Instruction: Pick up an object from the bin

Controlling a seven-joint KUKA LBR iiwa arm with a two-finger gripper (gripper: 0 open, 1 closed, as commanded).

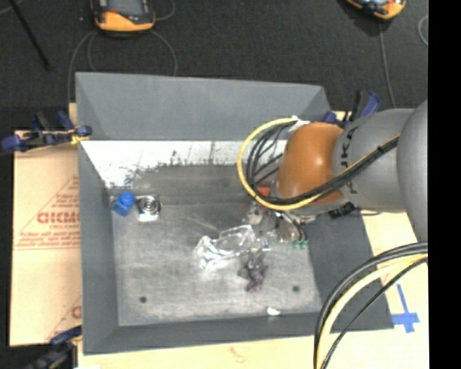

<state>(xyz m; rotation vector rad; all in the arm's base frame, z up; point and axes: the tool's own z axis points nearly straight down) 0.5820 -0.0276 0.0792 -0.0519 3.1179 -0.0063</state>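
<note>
A dark floor [216, 43] surrounds the bin [194, 108]. Beyond its far edge lie 2 orange-and-black devices [124, 16], with thin cables [173, 54] looping across the floor.

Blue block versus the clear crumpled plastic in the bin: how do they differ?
The blue block is small, opaque and compact; the clear plastic is larger, see-through and crumpled. The blue block lies by the left wall of the bin as the camera sees it; the clear plastic lies mid-floor. Both rest on the bin floor.

Grey bin [166, 292] holds a blue block [123, 204], clear wrapper [220, 249] and dark purple piece [253, 277].
</note>
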